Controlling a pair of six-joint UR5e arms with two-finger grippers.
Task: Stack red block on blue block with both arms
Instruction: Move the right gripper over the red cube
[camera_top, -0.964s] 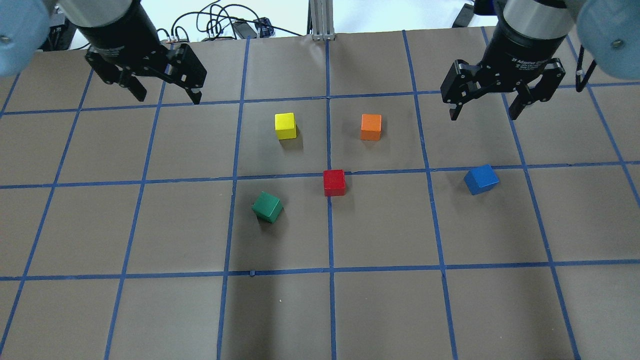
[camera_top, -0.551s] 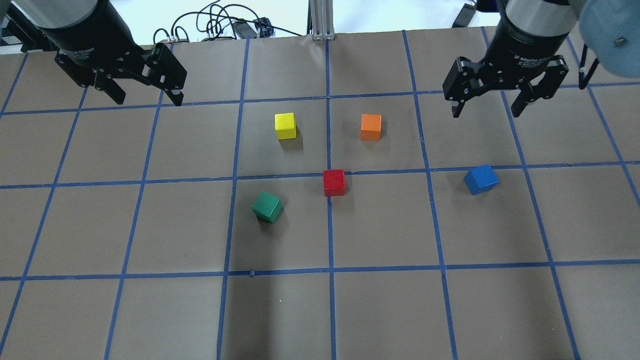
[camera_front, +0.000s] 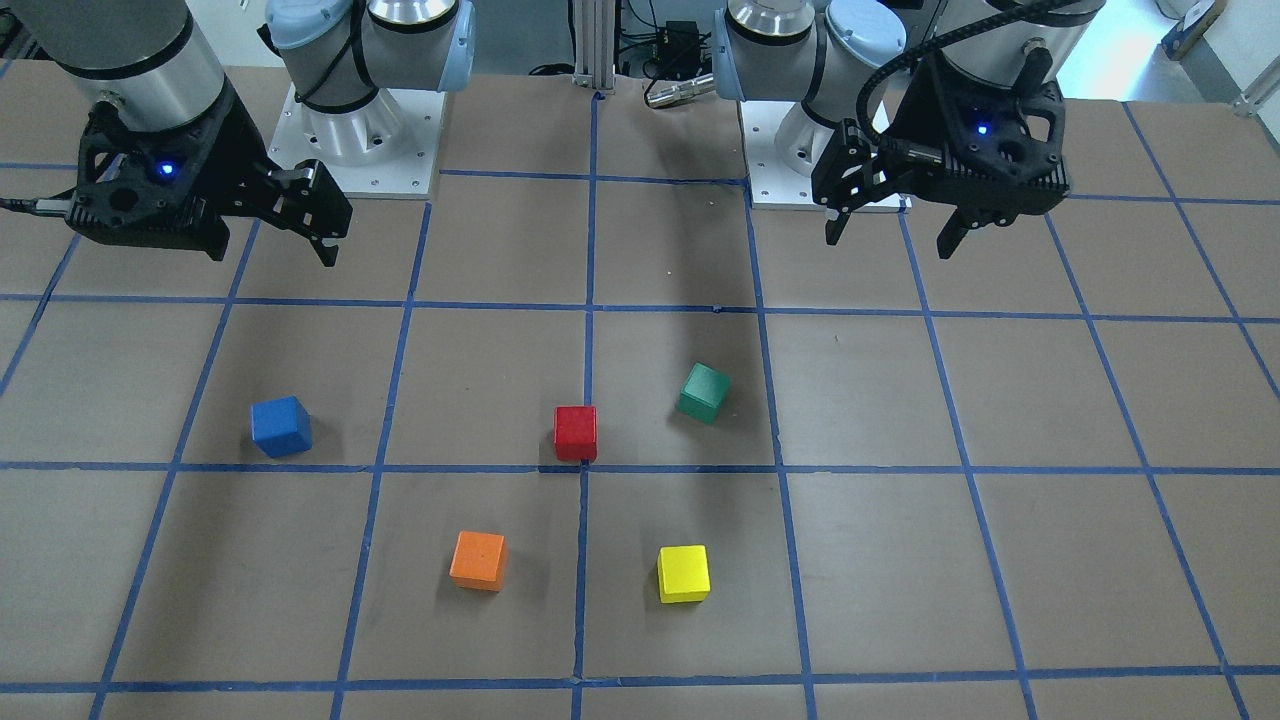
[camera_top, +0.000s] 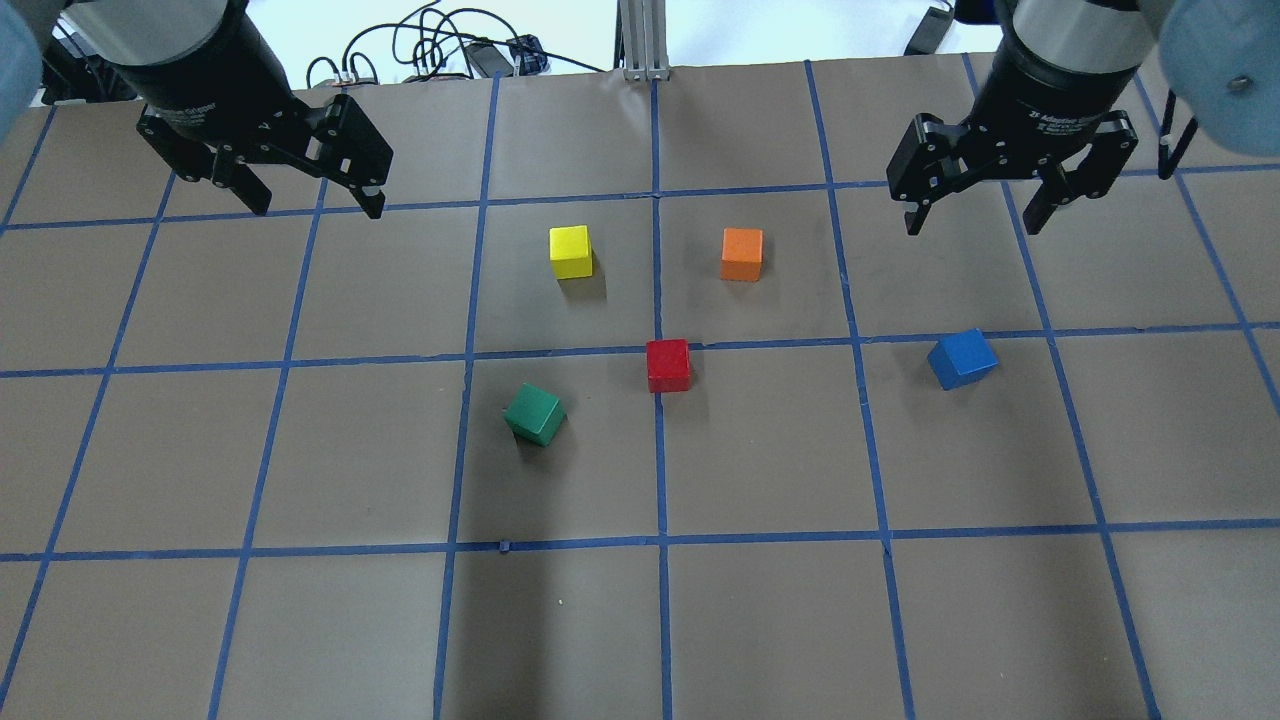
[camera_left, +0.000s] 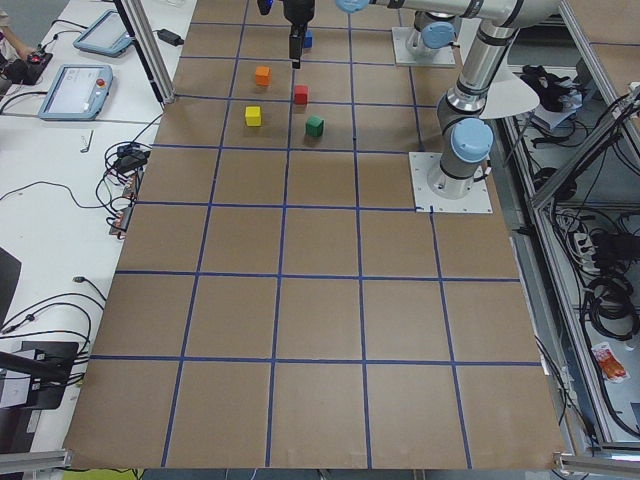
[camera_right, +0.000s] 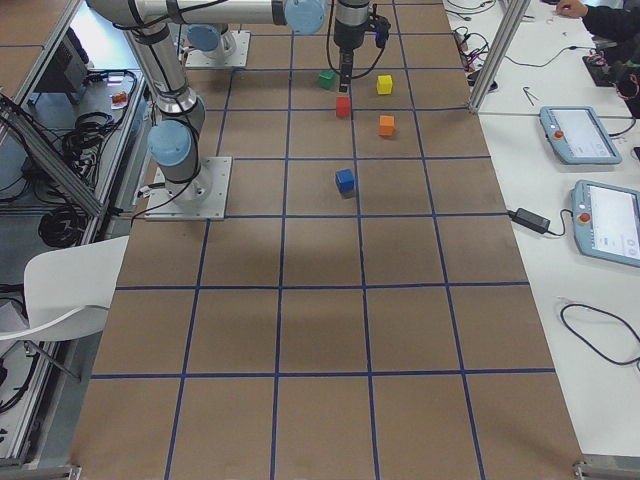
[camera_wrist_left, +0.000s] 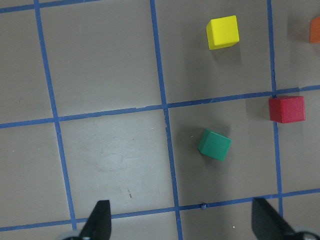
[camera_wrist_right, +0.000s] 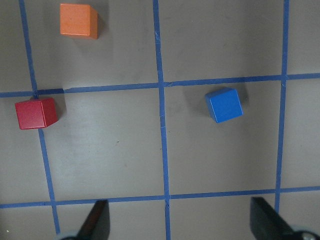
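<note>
The red block (camera_top: 668, 365) sits on the brown table by a blue tape crossing near the middle. It also shows in the left wrist view (camera_wrist_left: 286, 109) and the right wrist view (camera_wrist_right: 36, 113). The blue block (camera_top: 962, 358) lies about one grid square to its right, turned slightly, and shows in the right wrist view (camera_wrist_right: 224, 104). My left gripper (camera_top: 317, 205) is open and empty, high over the far left. My right gripper (camera_top: 970, 230) is open and empty, high and just beyond the blue block. Neither touches a block.
A yellow cube (camera_top: 571, 251) and an orange cube (camera_top: 742, 254) stand beyond the red block. A green cube (camera_top: 534, 414) lies to its near left, turned. Cables and a metal post (camera_top: 645, 40) are at the far edge.
My left gripper swung left, then came partway back to the right. My right gripper shifted only slightly. The blocks have not moved.
</note>
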